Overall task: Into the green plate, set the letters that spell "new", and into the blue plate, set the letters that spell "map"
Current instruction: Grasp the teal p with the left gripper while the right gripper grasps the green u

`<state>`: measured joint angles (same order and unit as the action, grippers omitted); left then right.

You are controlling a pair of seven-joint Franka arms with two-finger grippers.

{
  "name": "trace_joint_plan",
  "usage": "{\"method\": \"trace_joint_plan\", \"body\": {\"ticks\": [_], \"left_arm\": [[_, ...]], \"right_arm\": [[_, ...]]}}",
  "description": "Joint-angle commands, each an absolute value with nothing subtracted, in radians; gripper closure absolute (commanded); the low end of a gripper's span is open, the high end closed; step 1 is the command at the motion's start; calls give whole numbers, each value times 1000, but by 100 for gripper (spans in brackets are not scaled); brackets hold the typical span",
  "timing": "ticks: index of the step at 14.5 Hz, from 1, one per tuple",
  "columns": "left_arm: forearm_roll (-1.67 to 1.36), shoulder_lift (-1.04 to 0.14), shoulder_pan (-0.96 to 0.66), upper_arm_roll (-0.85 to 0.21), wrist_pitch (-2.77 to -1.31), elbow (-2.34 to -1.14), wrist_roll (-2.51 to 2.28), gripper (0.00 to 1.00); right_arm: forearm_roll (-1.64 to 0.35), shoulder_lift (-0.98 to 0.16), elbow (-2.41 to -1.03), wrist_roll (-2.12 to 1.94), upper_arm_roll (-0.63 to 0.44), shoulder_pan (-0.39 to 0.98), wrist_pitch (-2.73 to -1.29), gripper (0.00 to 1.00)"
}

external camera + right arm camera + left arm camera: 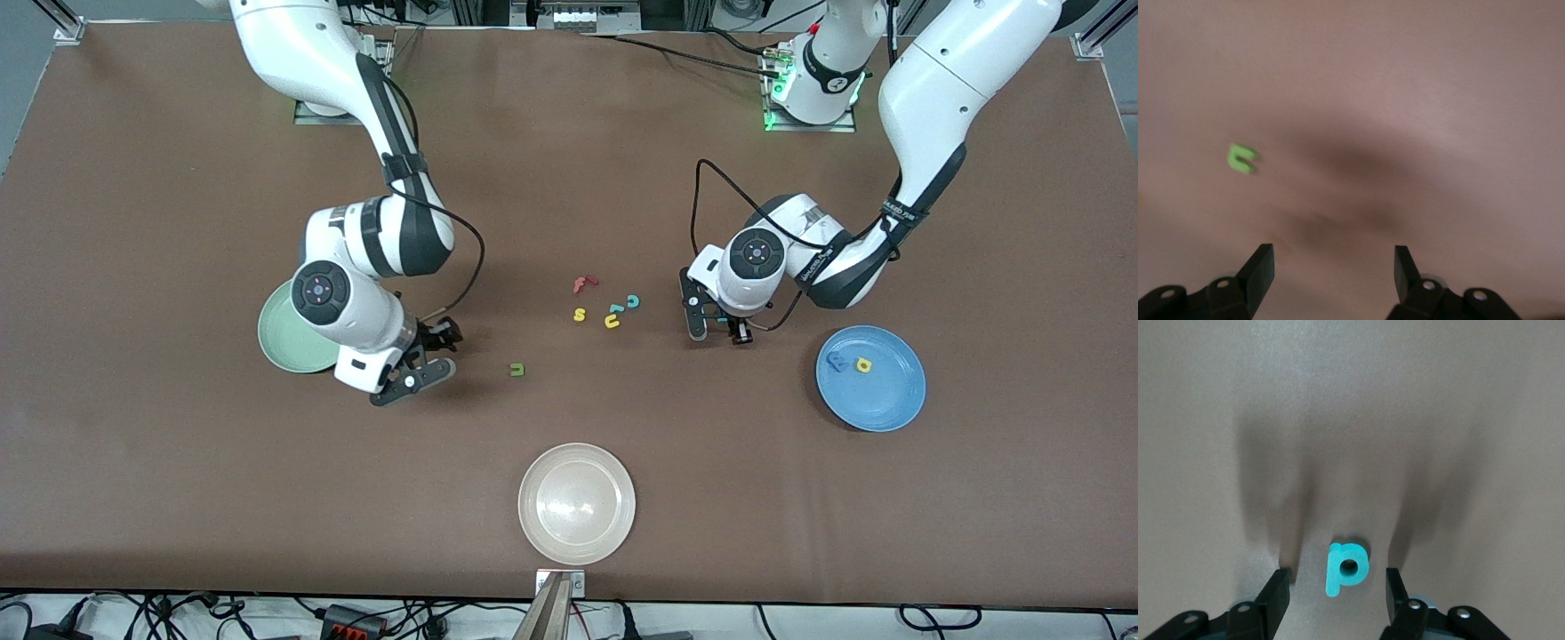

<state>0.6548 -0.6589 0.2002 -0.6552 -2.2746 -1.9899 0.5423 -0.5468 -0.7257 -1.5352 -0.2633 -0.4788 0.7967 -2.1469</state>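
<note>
A teal p (1347,568) lies flat on the brown table between the fingers of my left gripper (1337,579), which is open with a gap on each side of the letter. In the front view that gripper (717,331) hangs low beside the blue plate (889,400), which holds a blue m (836,360) and a yellow a (863,364). The green n (516,369) (1243,159) lies alone on the table. My right gripper (443,356) (1333,259) is open and empty, between the n and the green plate (277,342), which the right arm partly covers.
Loose letters lie mid-table: a red f (584,284), a yellow s (580,314), a teal c (633,301) and a yellow u (612,321). A beige plate (576,503) sits near the table's front edge.
</note>
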Motion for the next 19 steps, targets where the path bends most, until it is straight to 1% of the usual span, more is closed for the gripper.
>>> {"method": "trace_joint_plan", "body": {"ticks": [1,2,3,4,5,6,7,9,11,13,16,18,19], "left_arm": [[683,-644,190,-658,-2284,-2002,545,44],[683,-646,190,-658,-2284,-2002,545,52],[683,-646,190,-658,-2284,-2002,545,56],[683,-646,189,-658,-2284,-2002,551,65],[684,-646,189,-658,-2284,-2000,554,77],[684,-646,189,-658,-2284,-2000,554,86],[684,-644,192,-658,-2284,-2000,555,92],[684,-629,201,-661,-2272,-1993,558,92],[683,-577,231,-663,-2258,-1990,577,92],[678,-534,270,-666,-2185,-1968,589,92],[673,-506,349,-676,-2086,-1907,589,92],[675,-509,415,-672,-2077,-1864,591,92],[673,-517,452,-667,-2080,-1844,588,88]], "right_arm": [[-588,-794,-1485,-110,-482,821,-2183,29],[-586,-808,-1480,-27,-483,836,-2187,30],[-584,-822,-1471,36,-483,848,-2189,30],[-571,-839,-1438,84,-483,856,-2178,30],[-531,-854,-1410,147,-483,867,-2175,31],[-479,-871,-1401,226,-483,885,-2177,31],[-441,-893,-1372,298,-482,894,-2175,31],[-439,-923,-1322,372,-480,896,-2166,31],[-440,-959,-1264,431,-479,896,-2168,32],[-440,-997,-1201,483,-459,894,-2169,32],[-439,-1015,-1197,492,-453,894,-2181,34],[-431,-1025,-1193,482,-453,894,-2183,35],[-425,-1028,-1193,479,-453,894,-2183,36]]}}
